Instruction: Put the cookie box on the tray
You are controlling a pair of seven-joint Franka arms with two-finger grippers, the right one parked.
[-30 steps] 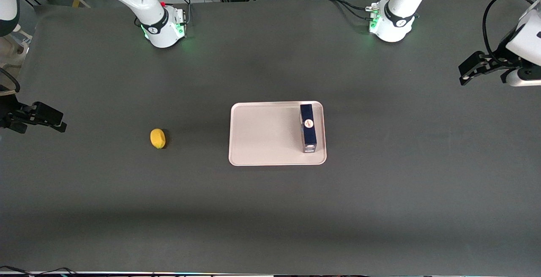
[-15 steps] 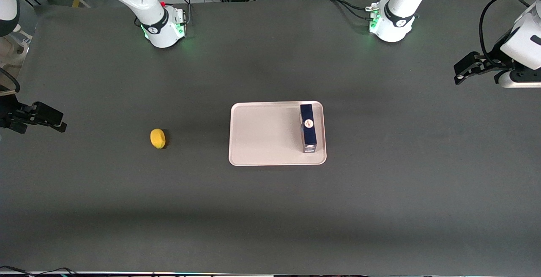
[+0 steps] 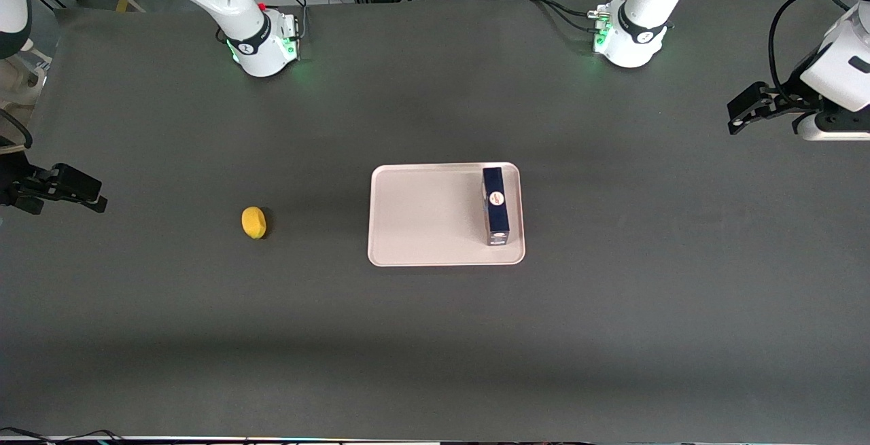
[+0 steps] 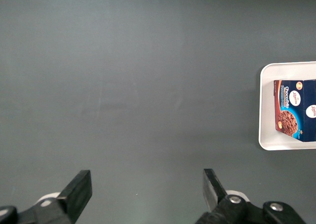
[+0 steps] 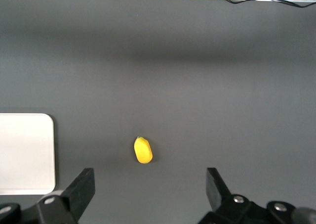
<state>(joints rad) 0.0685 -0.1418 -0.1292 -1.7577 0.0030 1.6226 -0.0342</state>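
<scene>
Item 1, tray (image 3: 421, 217): flat, pale pinkish-white, low rim, rounded corners; sits mid-table. Landmark for all entries below.

Item 2, cookie box (image 3: 495, 206): dark-blue carton, standing on its long narrow side inside the tray, just beside the rim toward the working arm's end. Wholly within the rim, nothing holding it. Wrist view shows its cookie-picture face (image 4: 295, 112) w/ red edge. Judged: placement done; it sits near that rim prob. because that is the shortest reach for the arm.

Item 3, gripper (image 3: 744, 109): left arm's, well apart from the tray, above bare table near the working arm's end, farther from the front cam than the tray. Fingers (image 4: 79, 187) spread wide, nothing between them. Judged: arm pulled clear of the tray, so no risk of knocking the box.

Item 4, yellow rounded object (image 3: 253, 222): on table, well apart from the tray toward the parked arm's end. Not part of the task; untouched.
</scene>
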